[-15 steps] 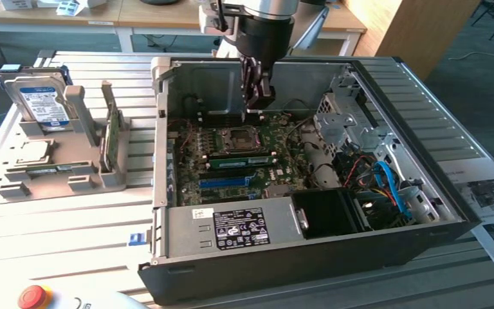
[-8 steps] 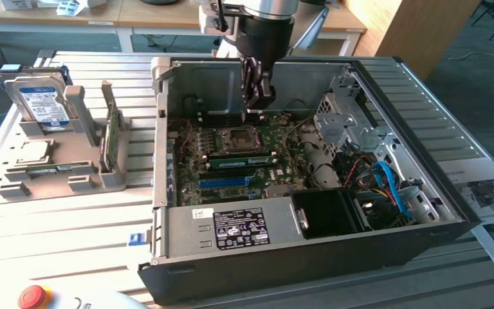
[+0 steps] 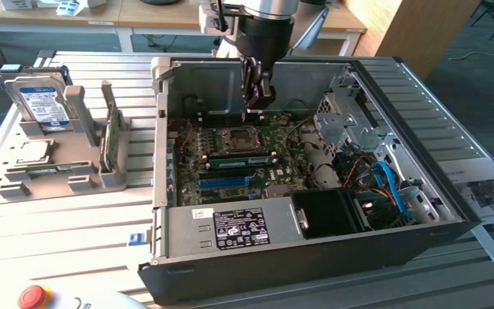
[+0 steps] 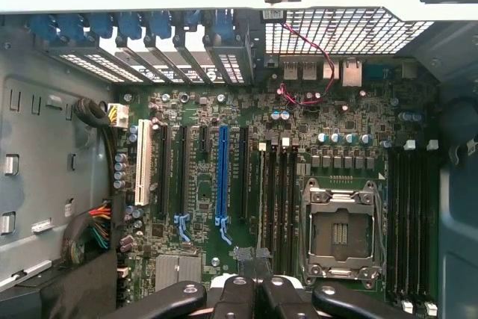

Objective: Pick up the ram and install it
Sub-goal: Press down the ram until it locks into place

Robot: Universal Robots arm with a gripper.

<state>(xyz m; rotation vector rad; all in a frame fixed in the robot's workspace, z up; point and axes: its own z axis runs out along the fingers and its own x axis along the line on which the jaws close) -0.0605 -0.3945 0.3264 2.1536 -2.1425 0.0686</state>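
Observation:
A ram stick, long, green and with a pale label, lies flat in the grey holder at the exterior view's left. Another green stick sits in a motherboard slot just in front of the CPU socket. My gripper hangs inside the open computer case, above the board behind the socket. It is shut with nothing between its fingers. In the wrist view the gripper points down over the black memory slots beside the CPU socket.
A silver hard drive with a blue label and a tall green expansion card stand upright in the holder. Cables and a drive cage fill the case's right side. A red stop button sits at the front.

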